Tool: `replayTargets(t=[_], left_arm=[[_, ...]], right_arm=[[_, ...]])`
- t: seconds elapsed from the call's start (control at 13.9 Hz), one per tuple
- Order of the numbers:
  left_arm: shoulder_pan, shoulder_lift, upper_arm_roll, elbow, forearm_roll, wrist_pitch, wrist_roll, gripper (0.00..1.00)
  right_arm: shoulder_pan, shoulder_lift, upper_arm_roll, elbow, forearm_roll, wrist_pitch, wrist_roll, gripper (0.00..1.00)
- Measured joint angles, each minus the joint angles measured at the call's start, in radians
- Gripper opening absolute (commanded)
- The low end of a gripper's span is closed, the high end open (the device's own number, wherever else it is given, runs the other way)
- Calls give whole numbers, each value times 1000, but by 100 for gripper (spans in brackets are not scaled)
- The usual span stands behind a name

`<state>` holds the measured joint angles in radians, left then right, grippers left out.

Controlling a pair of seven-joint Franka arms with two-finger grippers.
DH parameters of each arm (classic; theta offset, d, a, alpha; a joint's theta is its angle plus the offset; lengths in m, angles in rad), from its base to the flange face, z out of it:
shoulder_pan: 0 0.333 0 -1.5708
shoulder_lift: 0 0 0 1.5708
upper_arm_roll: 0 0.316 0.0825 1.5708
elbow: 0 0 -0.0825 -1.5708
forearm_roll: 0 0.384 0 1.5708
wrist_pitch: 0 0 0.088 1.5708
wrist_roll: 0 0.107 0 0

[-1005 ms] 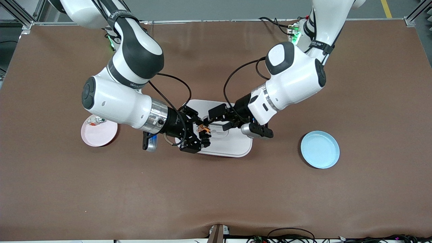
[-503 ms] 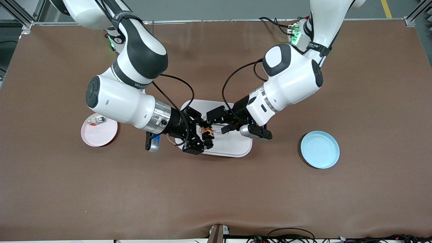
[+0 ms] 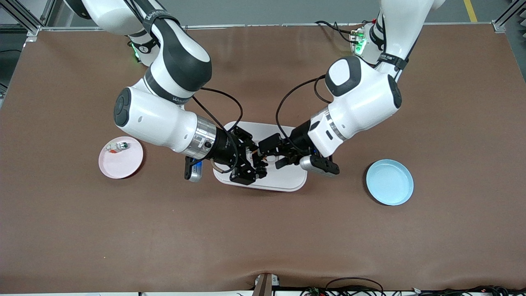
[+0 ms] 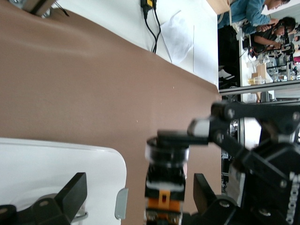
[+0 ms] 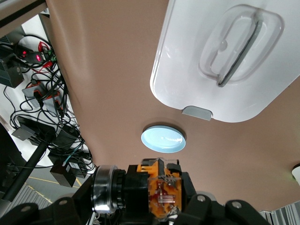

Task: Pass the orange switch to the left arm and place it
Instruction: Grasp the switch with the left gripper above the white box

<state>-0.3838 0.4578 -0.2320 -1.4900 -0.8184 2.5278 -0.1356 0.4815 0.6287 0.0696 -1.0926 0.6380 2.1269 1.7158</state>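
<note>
The orange switch (image 3: pixel 256 153) is held in the air over the white box (image 3: pixel 287 179), between the two grippers. My right gripper (image 3: pixel 252 162) is shut on it; in the right wrist view the switch (image 5: pixel 161 194) fills the right gripper (image 5: pixel 157 208), with the box (image 5: pixel 211 70) below. My left gripper (image 3: pixel 272 153) is open. In the left wrist view its fingers (image 4: pixel 75 190) stand wide on either side of the switch (image 4: pixel 164 187) without touching it, beside the box (image 4: pixel 51 164).
A light blue plate (image 3: pixel 389 182) lies toward the left arm's end of the table; it also shows in the right wrist view (image 5: pixel 163 138). A pink plate (image 3: pixel 123 162) with a small silver-white part (image 3: pixel 117 146) lies toward the right arm's end.
Both grippers have shifted a little toward the left arm's end over the box. The right gripper still holds the switch, now between the left gripper's open fingers.
</note>
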Motion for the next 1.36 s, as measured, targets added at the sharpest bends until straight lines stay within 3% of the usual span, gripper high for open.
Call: replayTargets(t=[1.01,1.08,1.15,1.22,1.29,1.36], left_arm=[[-20,32,-4,15,0,54,21,100],[-21,33,-4,16,0,57,21,78],[-22,33,-5,16,0,58,21,38],[-21,33,-5,17,0,58,21,7],[-21,33,-5,18,0,59,21,0],[-22,33,-6,20,0,59,21,0]], right_arm=[[9,9,0,5,1,39,17,0],[9,10,0,7,1,40,17,0],[9,11,0,8,1,40,18,0],[9,12,0,9,1,40,18,0],[9,12,0,9,1,40,19,0],[9,15,0,9,1,40,19,0]])
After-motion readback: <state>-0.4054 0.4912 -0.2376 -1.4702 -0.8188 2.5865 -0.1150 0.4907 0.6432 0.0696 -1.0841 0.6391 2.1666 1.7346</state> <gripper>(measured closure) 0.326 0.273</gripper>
